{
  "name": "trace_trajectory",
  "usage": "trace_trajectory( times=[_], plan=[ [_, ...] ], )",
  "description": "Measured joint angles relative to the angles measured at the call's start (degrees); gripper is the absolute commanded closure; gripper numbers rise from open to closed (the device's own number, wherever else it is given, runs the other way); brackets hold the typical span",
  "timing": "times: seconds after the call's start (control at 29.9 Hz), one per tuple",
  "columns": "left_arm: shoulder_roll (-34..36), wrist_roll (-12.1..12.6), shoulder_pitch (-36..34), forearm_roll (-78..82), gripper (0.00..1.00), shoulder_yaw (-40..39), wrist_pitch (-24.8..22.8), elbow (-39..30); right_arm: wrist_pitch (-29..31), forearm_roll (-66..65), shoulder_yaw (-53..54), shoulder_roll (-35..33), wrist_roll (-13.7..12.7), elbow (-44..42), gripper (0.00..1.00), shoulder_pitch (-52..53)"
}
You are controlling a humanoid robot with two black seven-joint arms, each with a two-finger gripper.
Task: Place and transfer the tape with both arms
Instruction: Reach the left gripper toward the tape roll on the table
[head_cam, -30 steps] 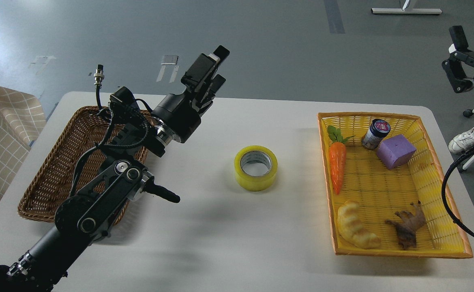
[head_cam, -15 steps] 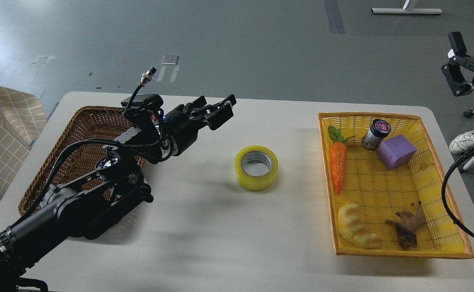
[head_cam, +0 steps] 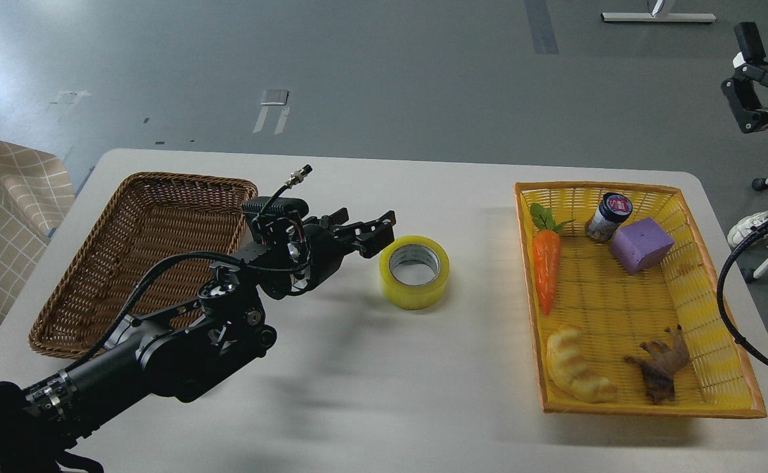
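The tape (head_cam: pixel 416 295), a wide yellow roll with a grey inner core, lies flat on the white table (head_cam: pixel 370 394) near its middle. My left gripper (head_cam: pixel 378 233) is low over the table just left of the roll, its fingers apart and pointing at the roll's left side, with nothing between them. I cannot tell whether a fingertip touches the roll. My right gripper (head_cam: pixel 746 82) hangs high at the far right edge of the view, off the table, with its fingers apart and empty.
A brown wicker basket (head_cam: pixel 180 179) stands at the left, behind my left arm. A yellow basket (head_cam: pixel 594 187) at the right holds a carrot (head_cam: pixel 546 269), a small jar (head_cam: pixel 609 217), a purple block (head_cam: pixel 641 245), a croissant toy (head_cam: pixel 577 373) and a brown toy (head_cam: pixel 659 368).
My left gripper has swung down from high above the table and moved right, ending beside the tape. The right gripper has drifted slightly up and right. The tape has not moved.
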Motion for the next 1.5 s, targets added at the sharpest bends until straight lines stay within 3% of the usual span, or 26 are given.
trace_trajectory(
  times=[0.74,1.5],
  plan=[
    [-6.3,6.7,-0.4,8.7,0.07,1.2,0.0,1.1,0.0,0.0,0.0,-0.5,0.0,-0.2,0.0,-0.2],
    [-8.0,7.3,0.2,8.7,0.06,3.4,-0.1,5.7,0.0,0.0,0.0,-0.4,0.0,-0.2,0.0,-1.0]
  ],
)
